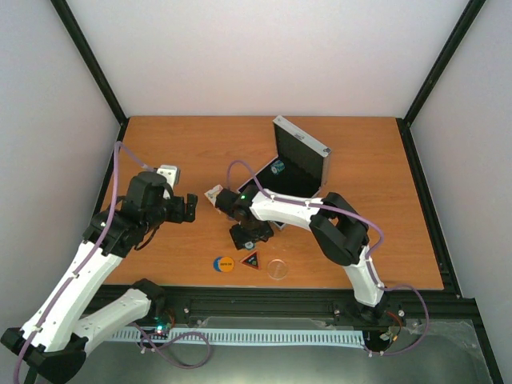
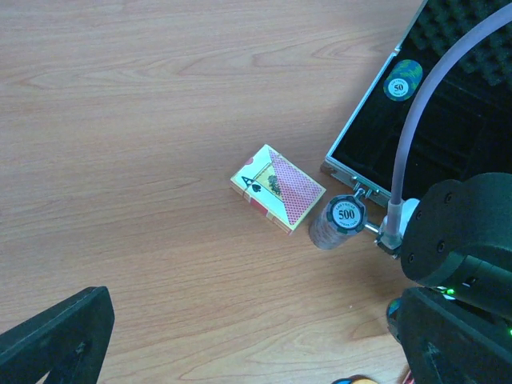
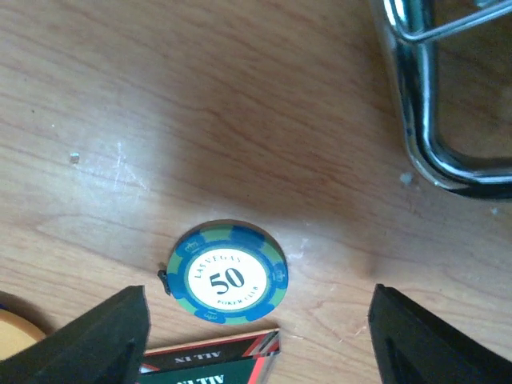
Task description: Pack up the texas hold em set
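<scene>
My right pincer [image 3: 258, 312]: released, jaws wide, nothing gripped. Blue 50 chip [image 3: 228, 272] lies flat on table [image 3: 160, 96] between my 2 fingers, touching neither. Black-red triangle [image 3: 212, 364] just behind chip, nearer my wrist. Orange disc [image 3: 14, 332] beside 1 finger. Case handle [image 3: 432, 104] ahead, off to side. Clear disc [image 1: 278, 269] near this pincer, beside triangle.

My left pincer [image 1: 186, 208]: released, empty. Ahead of it: card pack [image 2: 278, 189], then 500 chip stack [image 2: 344, 220] just beside pack, near corner of open case [image 2: 448, 120]. Another 50 chip [image 2: 402, 79] sits inside on black lining.
</scene>
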`<action>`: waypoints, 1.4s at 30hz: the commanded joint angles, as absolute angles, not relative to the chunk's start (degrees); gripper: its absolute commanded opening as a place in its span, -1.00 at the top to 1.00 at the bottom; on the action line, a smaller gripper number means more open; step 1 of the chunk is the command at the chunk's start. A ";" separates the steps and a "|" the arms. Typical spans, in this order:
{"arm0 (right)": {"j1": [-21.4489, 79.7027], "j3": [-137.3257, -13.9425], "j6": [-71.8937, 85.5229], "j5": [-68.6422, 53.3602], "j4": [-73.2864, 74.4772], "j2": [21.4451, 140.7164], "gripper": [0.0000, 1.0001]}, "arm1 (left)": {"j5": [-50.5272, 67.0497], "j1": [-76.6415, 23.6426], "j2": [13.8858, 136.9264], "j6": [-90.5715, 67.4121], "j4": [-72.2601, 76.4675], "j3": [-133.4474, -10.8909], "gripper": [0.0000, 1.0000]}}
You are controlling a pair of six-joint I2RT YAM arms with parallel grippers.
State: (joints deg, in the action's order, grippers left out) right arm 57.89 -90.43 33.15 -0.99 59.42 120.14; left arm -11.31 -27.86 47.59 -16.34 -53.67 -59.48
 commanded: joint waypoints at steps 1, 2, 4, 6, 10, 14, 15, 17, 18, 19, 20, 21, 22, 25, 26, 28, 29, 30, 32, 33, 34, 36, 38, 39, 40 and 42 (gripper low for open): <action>58.10 -91.67 33.05 -1.17 59.19 117.31 -0.61 | -11.67 -27.60 47.02 -16.65 -53.31 -60.34 -1.00; 58.10 -91.64 33.00 -0.88 59.02 117.03 -0.68 | -11.81 -27.60 47.14 -16.55 -53.22 -60.44 -1.00; 58.10 -91.83 32.92 -0.26 58.82 116.65 -0.87 | -11.99 -27.60 47.47 -16.35 -53.18 -60.78 -0.99; 58.10 -91.98 32.81 0.02 58.91 116.39 -1.00 | -12.04 -27.60 47.82 -16.26 -53.10 -61.14 -1.00; 58.10 -91.52 32.76 0.07 58.99 116.31 -1.00 | -11.75 -27.60 48.20 -16.35 -52.53 -61.17 -1.00; 58.10 -91.45 32.29 -0.64 58.91 117.03 -1.00 | -11.62 -27.60 48.58 -16.33 -52.38 -61.17 -1.00; 58.10 -91.39 32.26 -0.89 58.69 117.19 -1.00 | -11.58 -27.60 48.73 -16.35 -52.39 -61.17 -1.00; 58.10 -90.93 32.18 -1.38 58.02 117.44 -1.00 | -11.49 -27.60 48.93 -16.41 -52.39 -61.17 -1.00; 58.10 -90.62 32.13 -1.67 57.62 117.69 -1.00 | -11.44 -27.60 49.00 -16.49 -52.38 -61.17 -0.99; 58.10 -90.39 31.98 -1.93 57.22 117.99 -0.95 | -11.51 -27.60 49.08 -16.52 -52.38 -61.09 -0.99; 58.07 -90.28 31.85 -2.21 56.94 118.41 -0.89 | -11.37 -27.60 49.16 -16.60 -52.40 -61.10 -1.00; 58.09 -90.28 31.70 -2.46 56.73 118.92 -0.82 | -11.35 -27.61 49.28 -16.61 -52.46 -61.04 -0.99; 58.10 -90.33 31.62 -2.53 56.65 119.33 -0.77 | -11.32 -27.60 49.37 -16.63 -52.47 -61.06 -0.99; 58.10 -89.30 31.99 -2.29 55.69 119.62 -0.67 | -11.33 -27.60 49.65 -16.61 -52.64 -61.08 -1.00; 58.10 -88.84 32.05 -2.16 55.44 119.66 -0.66 | -11.29 -27.60 49.80 -16.60 -52.65 -61.08 -1.00; 58.10 -88.18 32.15 -2.17 55.12 119.90 -0.66 | -11.25 -27.60 49.83 -16.57 -52.77 -61.09 -1.00; 58.10 -87.88 32.25 -2.31 54.91 120.01 -0.66 | -11.21 -27.60 49.83 -16.67 -52.83 -61.04 -1.00; 58.10 -87.49 32.26 -2.62 54.43 120.10 -0.65 | -11.12 -27.60 49.91 -16.74 -52.82 -61.00 -0.99; 58.26 -86.96 32.49 -2.77 53.50 120.23 -0.61 | -10.97 -27.60 50.06 -16.94 -52.84 -60.91 -0.99; 58.35 -86.68 32.66 -2.60 53.14 120.31 -0.61 | -10.80 -27.60 50.02 -16.99 -52.84 -60.91 -1.00; 58.42 -86.52 32.78 -2.37 52.95 120.46 -0.60 | -10.72 -27.60 50.09 -17.03 -52.85 -60.91 -0.99; 58.45 -86.30 32.88 -1.90 52.66 120.81 -0.58 | -10.55 -27.60 50.19 -17.13 -52.96 -60.99 -0.99; 58.45 -85.97 32.84 -1.61 52.07 121.13 -0.56 | -10.45 -27.59 50.11 -17.20 -53.00 -60.91 -1.00; 58.45 -85.78 32.87 -1.44 51.90 121.19 -0.52 | -10.45 -27.60 50.10 -17.21 -53.09 -60.83 -0.99; 58.45 -85.70 32.87 -1.25 51.80 121.34 -0.50 | -10.44 -27.60 50.16 -17.31 -53.17 -60.77 -0.99; 58.49 -85.67 33.00 -0.93 51.85 121.67 -0.42 | -10.46 -27.60 50.06 -17.31 -53.40 -60.73 -0.99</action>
State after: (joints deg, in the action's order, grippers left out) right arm 58.11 -86.94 32.40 -1.69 54.19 119.52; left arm -10.87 -27.83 50.19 -16.36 -53.63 -59.51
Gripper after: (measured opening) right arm 0.742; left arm 0.998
